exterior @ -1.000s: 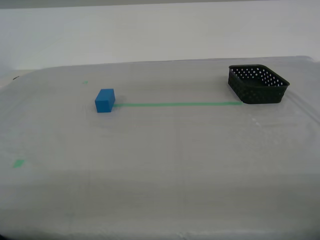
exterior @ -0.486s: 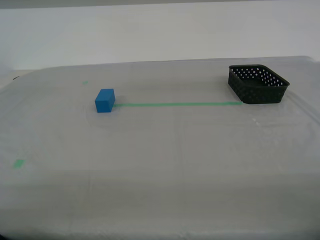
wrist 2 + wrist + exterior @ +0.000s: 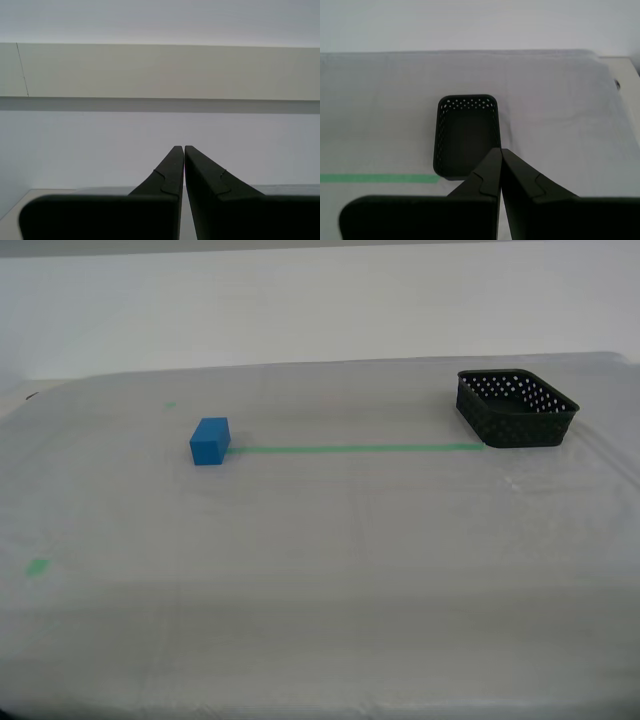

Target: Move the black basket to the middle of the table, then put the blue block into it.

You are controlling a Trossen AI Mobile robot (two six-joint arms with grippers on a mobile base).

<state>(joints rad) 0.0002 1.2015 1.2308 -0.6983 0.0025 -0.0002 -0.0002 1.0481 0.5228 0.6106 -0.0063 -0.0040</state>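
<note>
Whitish sheeting covers the tabletop (image 3: pixel 320 570), and nothing on it has moved since the earlier frames. The black basket (image 3: pixel 516 407) stands far at the exterior view's right, at one end of the green tape line (image 3: pixel 355 448); the blue block (image 3: pixel 209 440) sits at the other end. Only the first wrist view shows my first gripper (image 3: pixel 500 150), closed and empty above the basket's near rim. My second gripper (image 3: pixel 184 147), also closed, faces a plain wall (image 3: pixel 160 70).

Looks like a lab test setup: bare white wall (image 3: pixel 300 300), tabletop (image 3: pixel 330 620) wrapped in whitish sheeting, green tape line (image 3: pixel 350 448) and marks stuck on it
</note>
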